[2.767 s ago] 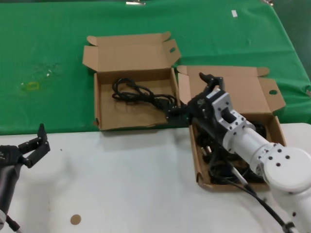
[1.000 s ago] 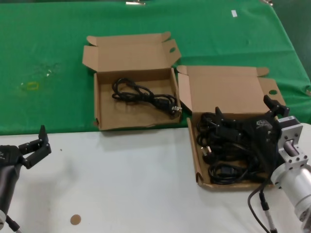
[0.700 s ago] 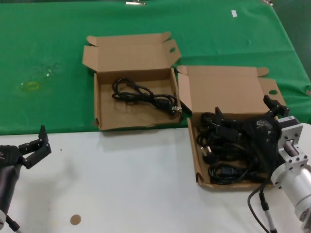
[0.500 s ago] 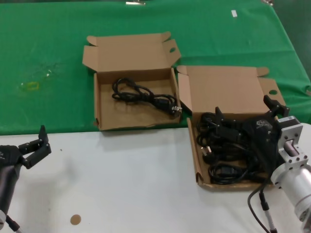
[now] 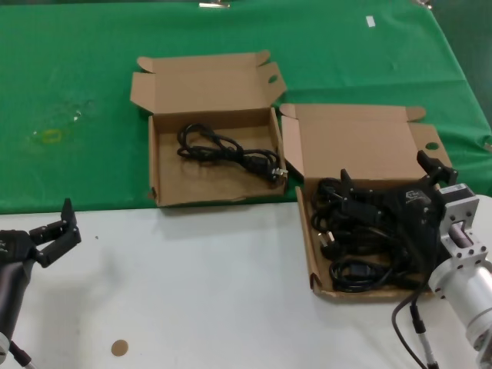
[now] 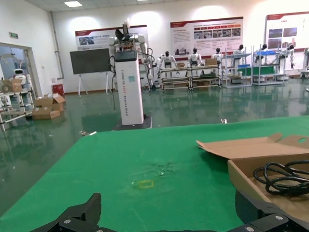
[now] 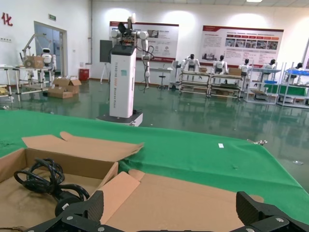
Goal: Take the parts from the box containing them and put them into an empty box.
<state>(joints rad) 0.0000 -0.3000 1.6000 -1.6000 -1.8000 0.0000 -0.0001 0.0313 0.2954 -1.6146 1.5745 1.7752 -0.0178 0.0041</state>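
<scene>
Here, a green cloth [image 5: 231,31] is covering the far part of the work surface, and a white table [image 5: 192,292] is lying in the near part. Two open cardboard boxes are sitting close together, each with its lid folded back. The left box [image 5: 165,188], the one with the oval hole in the lid's flap, is lying on the green cloth and is holding one black cable [image 5: 223,150] coiled on its floor. The right box [image 5: 311,254], with the small round hole in its flap, is reaching from the cloth onto the white table, and its corner is almost touching the left box. It is holding a pile of black cables [image 5: 350,257]. The right gripper [image 5: 384,188] is hovering over this right box, just above the pile, with its fingers spread wide apart and holding nothing. The left gripper [image 5: 50,231] is waiting at the near left side of the white table, well apart from both boxes, and its fingers are also standing open. A small brown round spot [image 5: 119,347] is lying on the white table near it.
</scene>
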